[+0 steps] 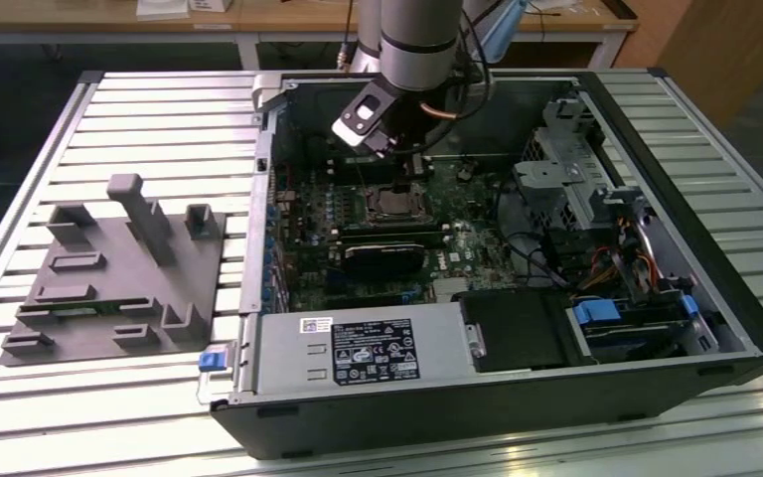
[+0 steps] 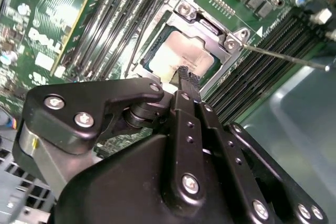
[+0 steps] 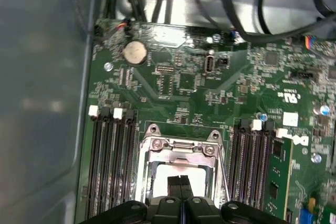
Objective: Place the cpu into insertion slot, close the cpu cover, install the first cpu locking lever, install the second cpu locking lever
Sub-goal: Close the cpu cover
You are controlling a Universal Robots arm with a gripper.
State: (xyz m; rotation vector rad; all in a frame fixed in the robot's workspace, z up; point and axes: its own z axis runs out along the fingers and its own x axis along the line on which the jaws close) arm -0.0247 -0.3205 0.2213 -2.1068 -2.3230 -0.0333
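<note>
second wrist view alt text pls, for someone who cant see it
The shut black gripper points its tip at the pale square cpu, which sits in the window of the silvery cpu cover on a green circuit board. Long black memory slots flank it, and a thin metal lever juts out.

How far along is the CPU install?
Done: the cpu sits in the insertion slot, and the cpu cover looks lowered, framing it.
In hand: the claw, fingertips together, is right at the cpu's top and seems to hold nothing.
Left: one locking lever juts out sideways from the socket, apparently unlatched. I can't tell the other lever's state.
</note>
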